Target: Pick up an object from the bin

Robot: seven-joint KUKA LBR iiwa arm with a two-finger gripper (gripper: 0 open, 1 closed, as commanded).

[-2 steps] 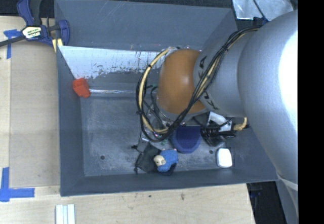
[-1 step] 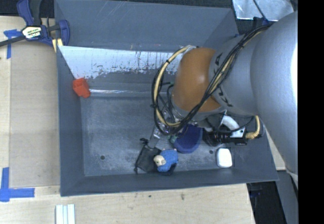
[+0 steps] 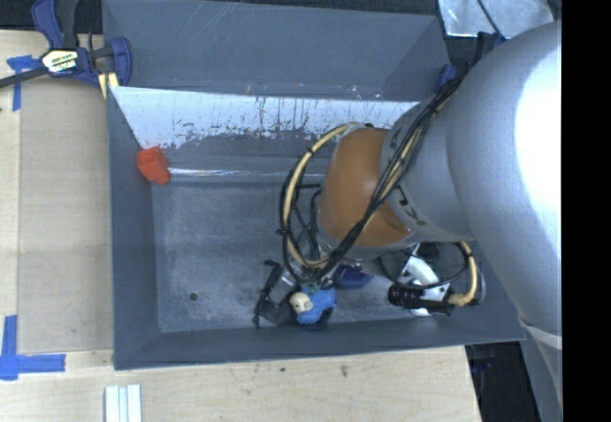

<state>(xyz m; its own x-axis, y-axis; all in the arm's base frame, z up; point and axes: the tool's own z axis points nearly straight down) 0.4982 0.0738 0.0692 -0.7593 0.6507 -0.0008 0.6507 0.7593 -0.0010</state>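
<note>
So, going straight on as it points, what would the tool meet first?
Probably the small blue thing by the near wall of the bin, right at the tool; depth is unclear.

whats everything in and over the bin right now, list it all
bin: 1, grey, centre of the view
block: 1, orange-red, floor's far-left corner, at the back wall
blue thing: 1, blue with a cream knob, at the front wall beside the gripper
black and white things: small heap, front right, partly under the arm
gripper: 1, black, low near the front wall
orange cover: 1, on the wrist
arm: 1, pale grey, from the right
</note>
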